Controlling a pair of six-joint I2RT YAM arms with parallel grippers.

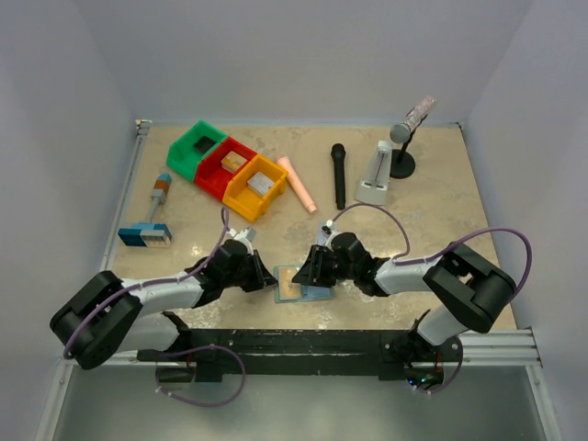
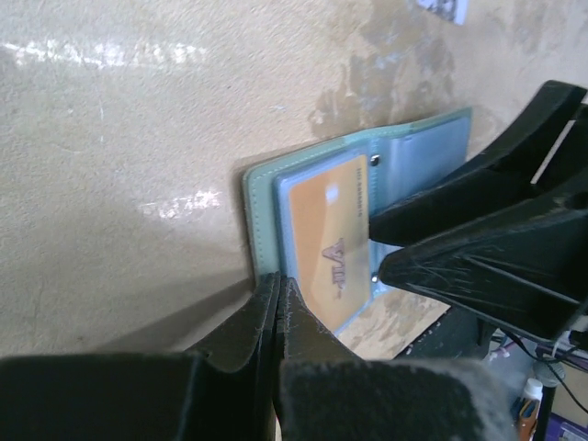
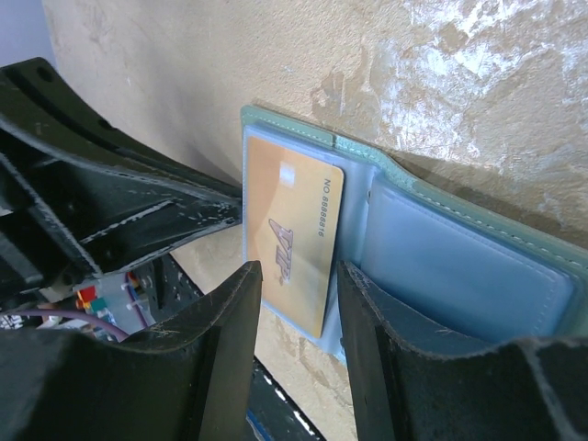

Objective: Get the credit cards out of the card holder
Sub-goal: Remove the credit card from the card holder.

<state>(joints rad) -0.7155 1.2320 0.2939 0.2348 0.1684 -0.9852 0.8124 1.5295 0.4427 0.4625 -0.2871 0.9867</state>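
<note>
Open card holder (image 3: 459, 266) flat on the table (image 1: 441, 211), one gripper at each side.
Left gripper (image 2: 278, 289) has its fingers pressed together, tips touching the holder's outer edge. Right gripper (image 3: 296, 268) is partly open, its fingers straddling the end of the golden credit card (image 3: 294, 230), which sits in the holder's clear pocket.

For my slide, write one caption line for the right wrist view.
Open right gripper frames the thin golden-tan credit card in the opened pale teal-blue soft-plastic card holder; left gripper at its edge.
</note>
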